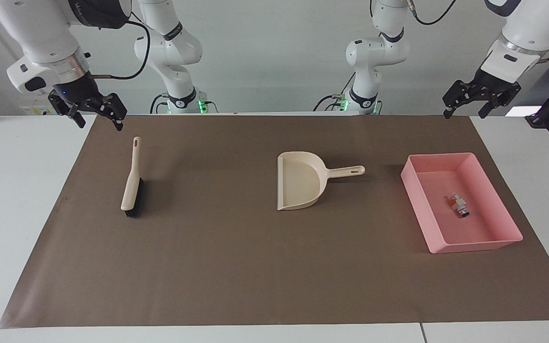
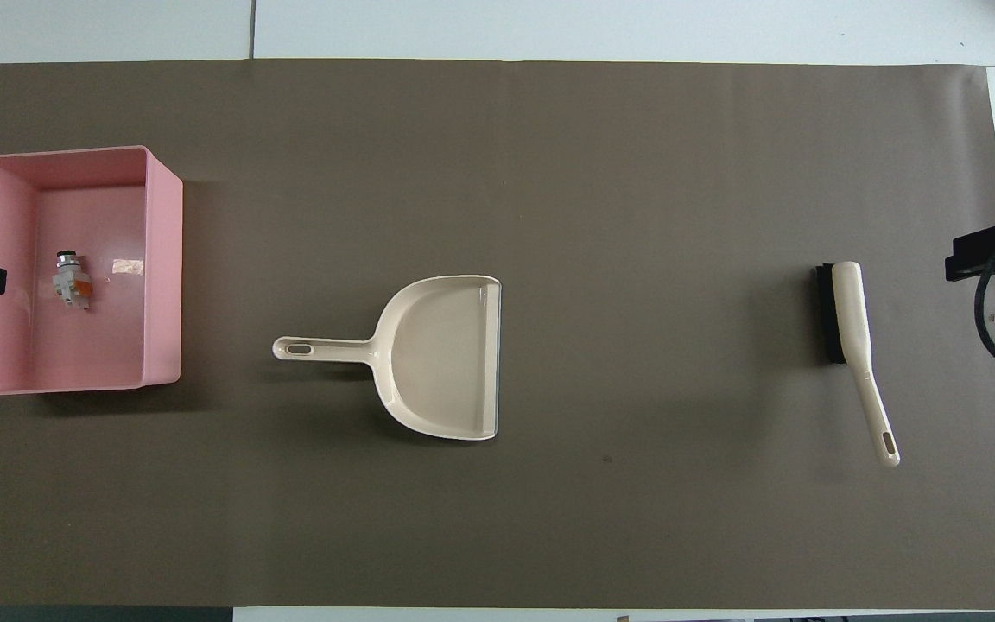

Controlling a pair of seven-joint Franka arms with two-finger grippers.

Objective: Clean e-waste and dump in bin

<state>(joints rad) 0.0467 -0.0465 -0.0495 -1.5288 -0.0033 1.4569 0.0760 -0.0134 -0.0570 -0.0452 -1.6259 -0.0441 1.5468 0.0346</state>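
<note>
e-waste: one small white piece with orange mark and dark metal tip is seen lying loose on the bin floor, about mid-bin; a second dark cylinder cannot be made out apart from it.
bin: pink tray set on the mat at the left arm's end of the bench, upright, left claw over it.
progress: judged essentially done, since the waste is already in the bin and no scrap is seen on the mat; only a possible tidy-up of tools is left.
dustpan: laid flat mid-mat, empty, handle pointed toward the bin, well apart from it.
brush: laid on the mat at the right arm's end, bristles down, ungripped.
left claw: raised over the bin, fingers spread, nothing held.
right claw: raised over the mat edge near the brush handle, fingers spread, empty.
open room: wide bare mat between tools and along the edge farthest from the robots; bin sits close to the mat's end edge.
</note>
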